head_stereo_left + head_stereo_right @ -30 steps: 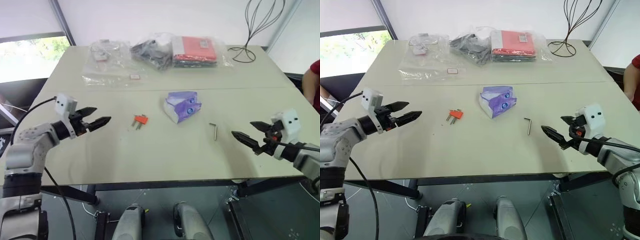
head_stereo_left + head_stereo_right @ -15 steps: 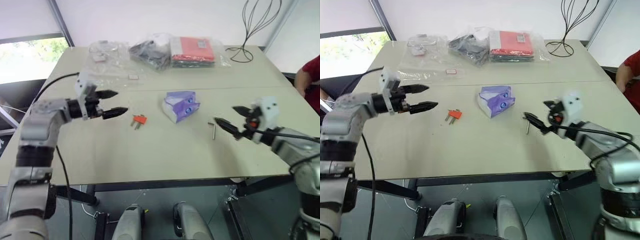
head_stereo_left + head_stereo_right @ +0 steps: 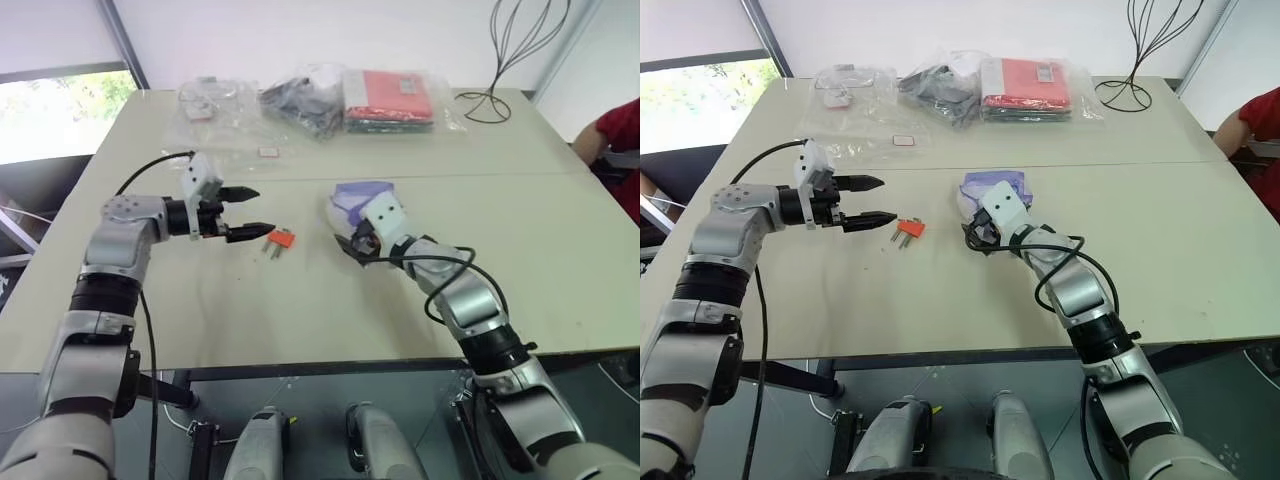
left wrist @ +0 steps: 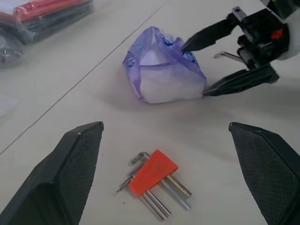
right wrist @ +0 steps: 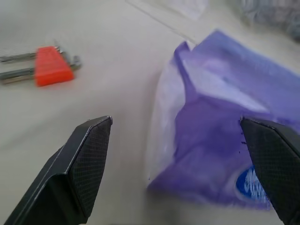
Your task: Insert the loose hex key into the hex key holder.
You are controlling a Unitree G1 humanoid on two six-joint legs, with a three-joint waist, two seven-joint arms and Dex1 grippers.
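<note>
- Left gripper point(image 3: 252, 213) hangs over the table point(image 3: 300, 320) with its two black fingers spread wide, tips pointing at the hex key holder point(image 3: 281, 239), just short of it and touching nothing.
- There's the holder: a small orange-red block lying flat on the table, short dark keys sticking out of it, between the left gripper and the purple-white packet point(image 3: 356, 200).
- In the left wrist view the holder point(image 4: 153, 172) sits right between the spread fingers point(image 4: 75, 164).
- Right gripper point(image 4: 201, 65) is at the packet, fingers parted and empty, one tip at the packet's upper edge, the other low beside its base.
- The loose hex key point(image 4: 224, 55) peeks out on the table just behind the right gripper, mostly hidden by it.
- Clear bags point(image 3: 330, 100) of goods lie at the far end of the table.
</note>
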